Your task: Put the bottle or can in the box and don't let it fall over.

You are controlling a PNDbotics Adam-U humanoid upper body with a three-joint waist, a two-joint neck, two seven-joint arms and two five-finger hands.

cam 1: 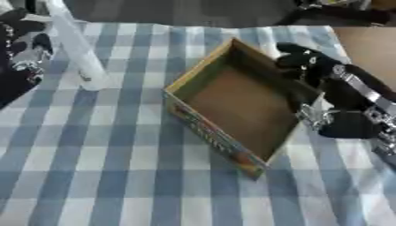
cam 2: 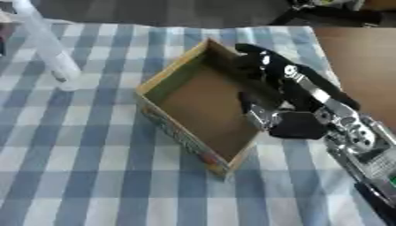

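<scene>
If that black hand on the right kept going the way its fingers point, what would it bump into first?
Probably the far corner wall of the open cardboard box: the right hand hovers above its right rim, fingers aimed up-left. Depth is unclear, so it might pass just above.

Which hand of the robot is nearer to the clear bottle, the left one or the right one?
Left. The left hand is just left of the clear bottle, beside it. The right hand is at the far side of the cardboard box, above its right wall.
</scene>
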